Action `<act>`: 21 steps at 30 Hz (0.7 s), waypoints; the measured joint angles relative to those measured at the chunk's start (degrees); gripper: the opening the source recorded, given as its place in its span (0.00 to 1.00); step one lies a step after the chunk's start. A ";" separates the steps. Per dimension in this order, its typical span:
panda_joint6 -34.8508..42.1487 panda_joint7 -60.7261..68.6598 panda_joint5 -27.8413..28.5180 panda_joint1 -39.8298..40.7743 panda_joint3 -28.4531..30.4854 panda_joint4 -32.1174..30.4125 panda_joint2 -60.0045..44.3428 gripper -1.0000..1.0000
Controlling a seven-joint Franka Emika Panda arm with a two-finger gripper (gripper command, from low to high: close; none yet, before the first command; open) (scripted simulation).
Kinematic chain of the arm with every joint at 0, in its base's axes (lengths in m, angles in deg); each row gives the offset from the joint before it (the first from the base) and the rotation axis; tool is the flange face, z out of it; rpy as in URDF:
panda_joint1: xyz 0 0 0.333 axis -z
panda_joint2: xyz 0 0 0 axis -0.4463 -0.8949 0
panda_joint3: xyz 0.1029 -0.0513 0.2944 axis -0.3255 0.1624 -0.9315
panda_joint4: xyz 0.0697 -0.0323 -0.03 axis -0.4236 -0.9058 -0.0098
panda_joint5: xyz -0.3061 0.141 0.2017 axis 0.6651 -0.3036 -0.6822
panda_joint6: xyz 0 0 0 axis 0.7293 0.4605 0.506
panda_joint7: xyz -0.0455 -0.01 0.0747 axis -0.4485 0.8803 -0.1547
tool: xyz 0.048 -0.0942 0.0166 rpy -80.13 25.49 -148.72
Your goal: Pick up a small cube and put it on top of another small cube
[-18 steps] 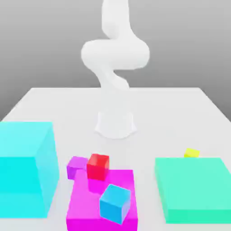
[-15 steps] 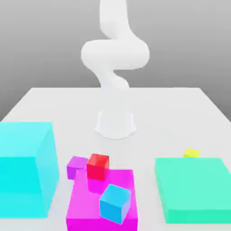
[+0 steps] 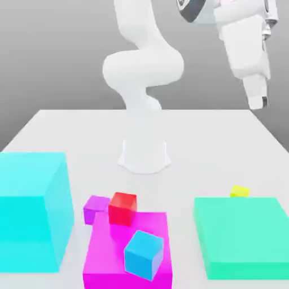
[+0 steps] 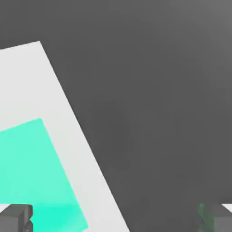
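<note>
Gripper (image 3: 257,107) held high at right, fingers spread, empty; yellow cube (image 3: 240,192) unlifted beyond green block (image 3: 242,228); pick and stacking both left.

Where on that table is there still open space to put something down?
The widest bare patch of the table lies around the robot's base, behind the blocks. A narrower strip runs between the magenta block and the green slab. It's crowded where the purple cube, red cube and blue cube cluster at the magenta block.
</note>
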 joint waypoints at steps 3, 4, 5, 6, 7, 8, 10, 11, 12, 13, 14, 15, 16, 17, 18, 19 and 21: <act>-2.41 7.61 -0.19 -3.96 0.19 -2.44 -3.39 0.50; -3.26 10.18 -0.31 -5.21 0.18 -3.26 -4.52 0.50; -4.10 12.75 -0.43 -6.43 0.14 -4.08 -5.65 0.50; -4.93 15.32 -0.54 -7.64 0.09 -4.90 -6.78 0.50; -5.76 17.88 -0.63 -8.85 0.03 -5.72 -7.91 0.50; -6.58 20.43 -0.72 -10.04 -0.05 -6.53 -9.04 0.50; -8.23 25.50 -0.87 -12.37 -0.26 -8.17 -11.30 0.50; -9.05 28.08 -0.98 -13.42 -0.48 -8.98 -12.43 0.50; -9.87 30.63 -1.06 -14.45 -0.72 -9.80 -13.55 0.50; -10.70 33.14 -1.09 -15.42 -1.02 -10.62 -14.68 0.50; -11.52 35.68 -1.16 -16.27 -1.42 -11.43 -15.81 0.50; -12.34 38.17 -1.17 -17.11 -1.83 -12.25 -16.94 0.50; -13.17 40.62 -1.10 -18.08 -2.23 -13.07 -18.06 0.50; -13.99 43.01 -0.97 -19.29 -2.69 -13.88 -19.18 0.50; -14.81 45.32 -0.72 -20.33 -3.06 -14.70 -20.30 0.50; -15.63 47.56 -0.36 -21.34 -3.43 -15.52 -21.42 0.50; -18.24 49.45 0.11 -22.37 -3.39 -15.79 -24.73 0.50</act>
